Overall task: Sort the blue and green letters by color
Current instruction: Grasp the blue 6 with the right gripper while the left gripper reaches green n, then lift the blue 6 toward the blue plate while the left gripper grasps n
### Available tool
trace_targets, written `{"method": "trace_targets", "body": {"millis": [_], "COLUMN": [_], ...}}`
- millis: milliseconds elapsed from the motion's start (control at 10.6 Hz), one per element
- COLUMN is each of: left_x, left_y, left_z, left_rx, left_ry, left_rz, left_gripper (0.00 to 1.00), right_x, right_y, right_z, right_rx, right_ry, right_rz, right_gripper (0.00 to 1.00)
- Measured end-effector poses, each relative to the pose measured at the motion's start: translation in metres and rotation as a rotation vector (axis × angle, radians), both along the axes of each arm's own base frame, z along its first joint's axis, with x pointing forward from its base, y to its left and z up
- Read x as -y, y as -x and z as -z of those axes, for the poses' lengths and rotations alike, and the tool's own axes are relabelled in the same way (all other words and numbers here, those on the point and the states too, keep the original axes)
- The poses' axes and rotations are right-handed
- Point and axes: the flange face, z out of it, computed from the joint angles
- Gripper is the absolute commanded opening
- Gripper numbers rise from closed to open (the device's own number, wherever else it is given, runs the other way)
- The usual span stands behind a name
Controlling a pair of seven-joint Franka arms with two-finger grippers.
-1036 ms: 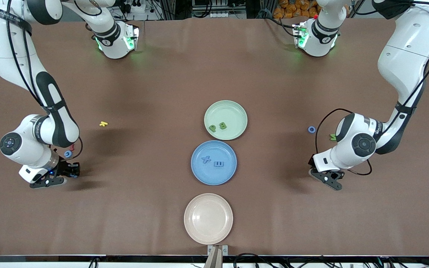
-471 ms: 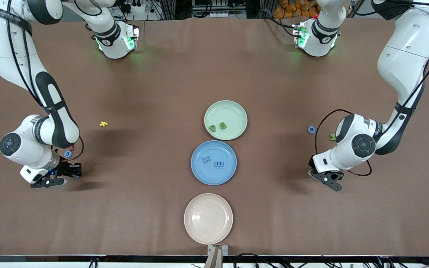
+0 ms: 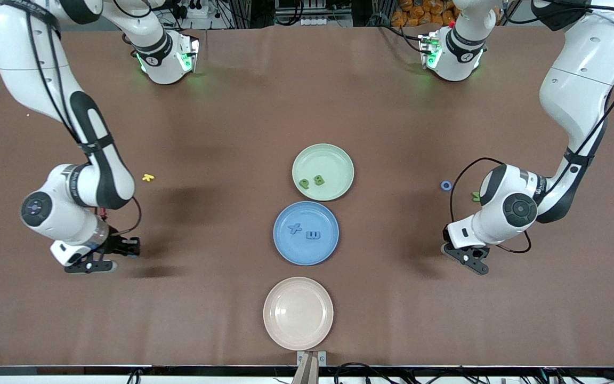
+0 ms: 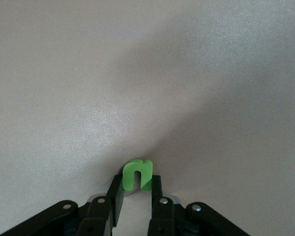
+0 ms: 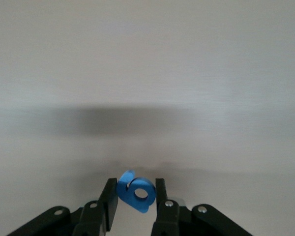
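Observation:
My right gripper (image 3: 128,249) is shut on a blue letter (image 5: 136,192) and holds it above the table toward the right arm's end. My left gripper (image 3: 472,261) is shut on a lime green letter (image 4: 137,175), low over the table toward the left arm's end. The green plate (image 3: 333,154) holds two green letters (image 3: 304,183) (image 3: 318,180). The blue plate (image 3: 296,253) holds two blue letters (image 3: 295,229) (image 3: 313,234). A blue ring letter (image 3: 446,185) lies on the table beside the left arm. A green letter (image 3: 476,196) next to it is partly hidden by that arm.
An empty pink plate (image 3: 298,313) sits nearest the front camera, in line with the other two plates. A small yellow letter (image 3: 148,177) lies on the table beside the right arm. Brown cloth covers the table.
My right arm has moved toward the middle of the table with the blue letter in its gripper. The left arm has barely moved.

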Motion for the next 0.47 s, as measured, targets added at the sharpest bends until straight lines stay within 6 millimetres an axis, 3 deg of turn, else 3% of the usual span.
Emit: {"method": "trace_targets", "body": {"millis": [94, 471], "left_x": [0.0, 0.0], "left_y": [0.0, -0.003], "left_z": [0.0, -0.003], "left_rx": [0.001, 0.01], "left_ry": [0.0, 0.002], "left_rz": [0.0, -0.002], "left_gripper": [0.0, 0.0], "right_x": [-0.035, -0.186], "right_y": [-0.001, 0.008], "right_z": [-0.003, -0.025], "right_rx": [0.002, 0.019], "right_ry": [-0.03, -0.106], "right_rz": [0.03, 0.083], "right_gripper": [0.22, 0.22]}}
